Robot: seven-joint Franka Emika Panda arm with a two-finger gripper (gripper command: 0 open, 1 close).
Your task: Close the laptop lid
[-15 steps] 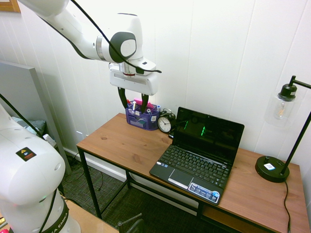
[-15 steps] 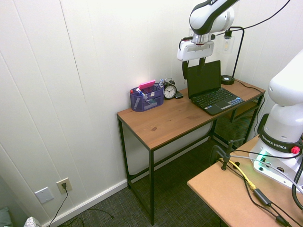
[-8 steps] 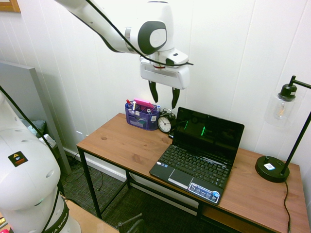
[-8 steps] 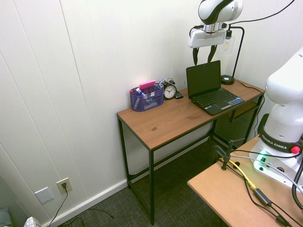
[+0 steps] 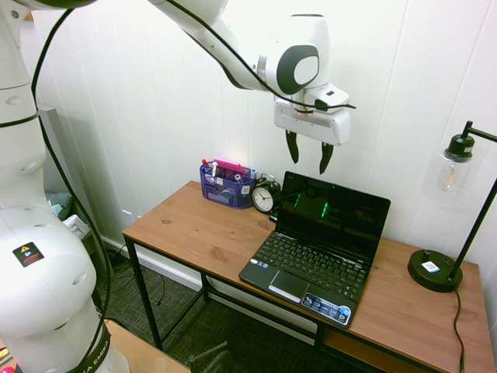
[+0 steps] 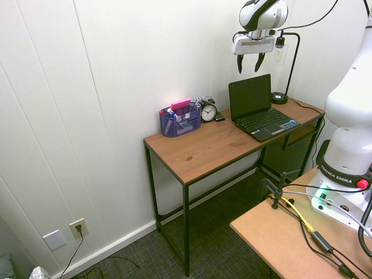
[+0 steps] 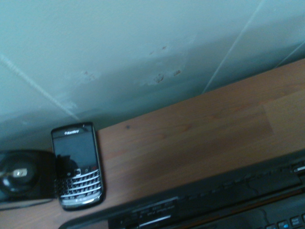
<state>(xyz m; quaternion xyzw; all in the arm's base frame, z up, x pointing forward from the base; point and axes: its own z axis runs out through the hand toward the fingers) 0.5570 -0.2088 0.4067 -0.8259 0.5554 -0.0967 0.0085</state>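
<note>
The laptop lid stands raised, leaning slightly back toward the white panelled wall, its glossy dark screen facing the room, hinged to a small black netbook that sits toward the lamp end of a wooden desk. Above the lid's top edge, clear of it, hangs the white arm's gripper, pointing almost straight down with its two dark fingers spread wide and nothing between them. Behind the netbook, the wrist view shows a black keypad phone lying flat on the desk by the wall, just beside the round base of a small alarm clock. Next to the clock stands a blue mesh organiser holding pens and a pink item. At the desk's other end, a black desk lamp with a glass shade rests on its round base.
</note>
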